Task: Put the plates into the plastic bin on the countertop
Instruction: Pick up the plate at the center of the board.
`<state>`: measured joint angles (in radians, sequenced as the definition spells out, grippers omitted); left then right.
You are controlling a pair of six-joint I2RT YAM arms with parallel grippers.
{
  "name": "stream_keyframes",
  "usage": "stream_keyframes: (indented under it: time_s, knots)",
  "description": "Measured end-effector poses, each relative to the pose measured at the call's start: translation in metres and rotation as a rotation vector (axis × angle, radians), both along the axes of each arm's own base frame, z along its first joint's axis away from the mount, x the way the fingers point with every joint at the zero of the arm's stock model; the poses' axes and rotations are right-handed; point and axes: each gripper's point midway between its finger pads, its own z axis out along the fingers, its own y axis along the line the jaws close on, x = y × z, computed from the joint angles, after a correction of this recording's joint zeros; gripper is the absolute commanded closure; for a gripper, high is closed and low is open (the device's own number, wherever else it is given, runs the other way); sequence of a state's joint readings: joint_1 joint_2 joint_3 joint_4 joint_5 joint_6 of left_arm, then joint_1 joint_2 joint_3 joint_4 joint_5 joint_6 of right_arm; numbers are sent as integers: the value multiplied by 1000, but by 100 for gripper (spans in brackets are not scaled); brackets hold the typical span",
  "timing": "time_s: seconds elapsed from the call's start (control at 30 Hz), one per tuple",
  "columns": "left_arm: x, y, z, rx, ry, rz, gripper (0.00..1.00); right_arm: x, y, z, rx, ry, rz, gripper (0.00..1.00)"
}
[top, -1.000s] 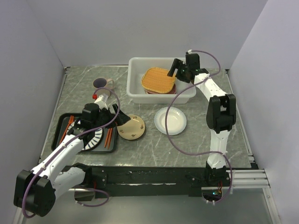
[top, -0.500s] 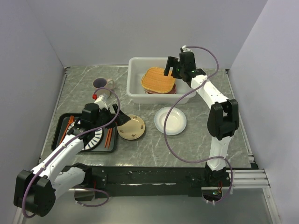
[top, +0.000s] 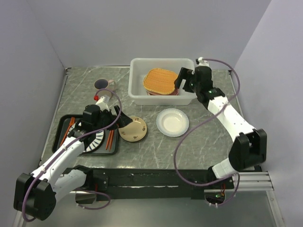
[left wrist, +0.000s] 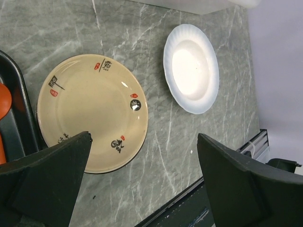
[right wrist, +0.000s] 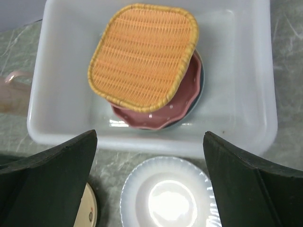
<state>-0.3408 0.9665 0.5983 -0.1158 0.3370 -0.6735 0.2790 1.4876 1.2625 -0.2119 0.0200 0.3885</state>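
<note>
Your right hand hangs wide open and empty over the near wall of the white translucent plastic bin. Inside it, the orange woven squarish plate rests on a pink scalloped plate. On the grey-green marbled surface lie a white fluted plate and a tan round plate, the latter beneath your left hand, also open and empty. Next, I judge, lower a hand and pinch a rim.
</note>
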Motion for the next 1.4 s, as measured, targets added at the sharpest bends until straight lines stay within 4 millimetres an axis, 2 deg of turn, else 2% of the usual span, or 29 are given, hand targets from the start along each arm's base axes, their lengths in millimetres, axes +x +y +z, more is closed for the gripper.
stream_keyframes:
  time_s: [0.2, 0.33, 0.57, 0.77, 0.93, 1.03, 1.4]
  knots:
    - [-1, -3, 6, -17, -16, -16, 1, -33, -6, -13, 34, 6, -5, 0]
    - [0, -5, 9, -29, -29, -27, 1, -50, -5, -30, 63, 31, 7, 0]
    - [0, -6, 10, -30, -33, -28, 1, -78, -2, -78, 121, 126, 32, 0]
    - [0, -5, 10, -28, -34, -29, 1, -104, -17, -120, 152, 212, 7, 0]
    - [1, -6, 6, -25, -21, -30, 1, -121, -32, -145, 175, 266, -20, 1]
    - [2, -7, 2, -24, -9, -35, 1, -129, -35, -156, 196, 289, -19, 2]
    - [3, -8, 0, -24, -1, -38, 1, -148, -16, -194, 332, 394, 52, 9]
